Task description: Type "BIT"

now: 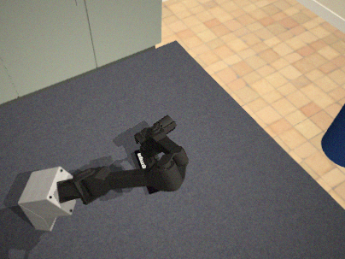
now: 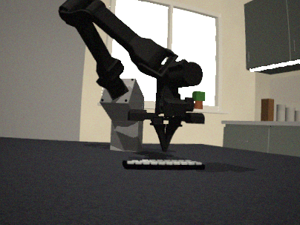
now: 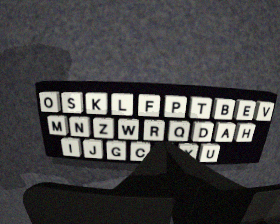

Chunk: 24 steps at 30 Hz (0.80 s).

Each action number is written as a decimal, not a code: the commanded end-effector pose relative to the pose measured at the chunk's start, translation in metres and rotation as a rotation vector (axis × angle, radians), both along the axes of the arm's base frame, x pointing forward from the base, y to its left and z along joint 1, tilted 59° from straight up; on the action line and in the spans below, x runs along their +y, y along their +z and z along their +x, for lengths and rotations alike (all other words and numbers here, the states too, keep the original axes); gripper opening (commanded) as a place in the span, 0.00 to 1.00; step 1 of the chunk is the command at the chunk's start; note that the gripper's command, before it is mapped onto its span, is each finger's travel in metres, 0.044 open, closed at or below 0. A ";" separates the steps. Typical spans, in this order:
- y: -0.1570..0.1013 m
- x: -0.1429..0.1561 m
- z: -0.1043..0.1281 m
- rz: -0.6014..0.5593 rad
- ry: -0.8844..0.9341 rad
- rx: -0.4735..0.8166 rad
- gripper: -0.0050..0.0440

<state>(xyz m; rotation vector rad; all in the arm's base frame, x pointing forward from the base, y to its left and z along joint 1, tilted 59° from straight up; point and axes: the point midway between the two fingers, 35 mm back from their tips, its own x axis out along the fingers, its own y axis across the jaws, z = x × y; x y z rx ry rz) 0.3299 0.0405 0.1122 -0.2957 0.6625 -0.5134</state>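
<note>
A small black keyboard (image 2: 163,165) (image 3: 250,153) with white lettered keys lies on the dark mat (image 1: 239,161). In the top view only slivers of the keyboard (image 1: 137,158) show under the arm. The wrist view shows three key rows; the B key (image 3: 226,108) and the T key (image 3: 200,107) are in the top row, and the I key (image 3: 71,148) is at the left of the bottom row. My gripper (image 2: 164,149) (image 3: 162,148) is shut and empty. It points straight down, a little above the keyboard's middle, and hides part of the bottom row.
The arm's white base block (image 1: 43,197) (image 2: 126,122) stands behind the keyboard. Grey-green cabinets (image 1: 64,25) border the mat at the back. A tiled floor (image 1: 273,46) and a blue object (image 1: 337,140) lie to the right.
</note>
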 end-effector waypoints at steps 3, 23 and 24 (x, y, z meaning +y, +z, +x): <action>0.008 -0.014 -0.005 0.005 0.000 0.001 0.10; -0.007 -0.035 -0.034 0.003 0.002 -0.002 0.10; -0.007 -0.035 -0.034 0.003 0.002 -0.002 0.10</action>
